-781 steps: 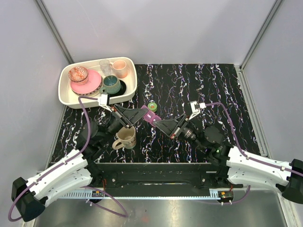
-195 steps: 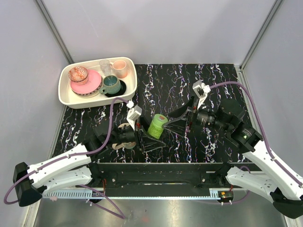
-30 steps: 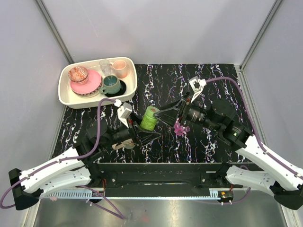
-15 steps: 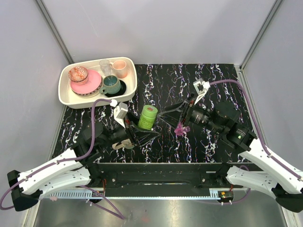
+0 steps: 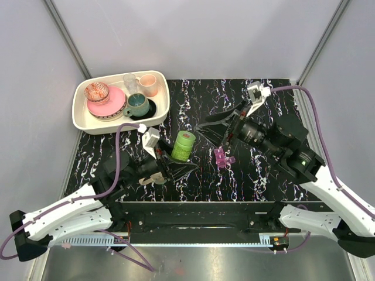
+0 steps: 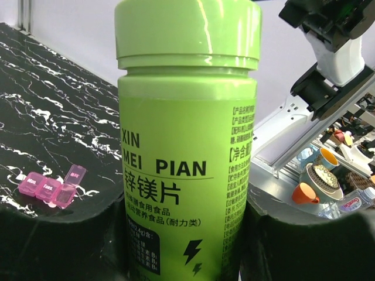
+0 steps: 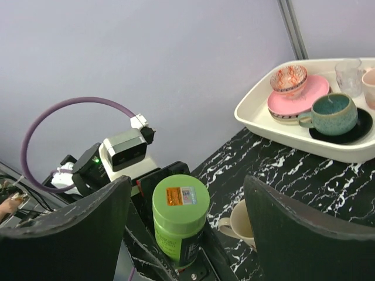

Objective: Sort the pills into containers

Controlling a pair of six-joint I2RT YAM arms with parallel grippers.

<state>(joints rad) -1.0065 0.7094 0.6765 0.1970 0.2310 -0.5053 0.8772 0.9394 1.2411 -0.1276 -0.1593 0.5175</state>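
Top view, centre of frame: you are holding the green bottle [image 5: 183,145] in your left gripper [image 5: 179,163], jaws sitting narrow on its lower body, cap facing up. Its base is well clear of the black tabletop [image 5: 193,96]. Your right gripper [image 5: 205,124] is hovering just up and right of the bottle, jaws standing wide and gripping nothing. The pill box [image 5: 222,158] is lying on the tabletop right of the bottle, below the right gripper's fingers in the frame and apart from them. The cream tray [image 5: 165,99] of dishes is sitting at upper left.

Left wrist view: the bottle is filling the middle of the frame, upright, with your two black pads [image 6: 58,240] pressing on its lower sides. The pill box is lying at lower left on the tabletop, one lid [image 6: 75,174] standing open at its right end. Pills are not showing at this size.

Right wrist view: your right fingers [image 7: 64,234] are framing the lower corners, well apart, touching nothing. The bottle is standing between them in the frame, lower centre, seated in the left gripper, an orange label showing on its cap. The beige mug [image 7: 239,221] is sitting just right of it; the tray is occupying the upper right.
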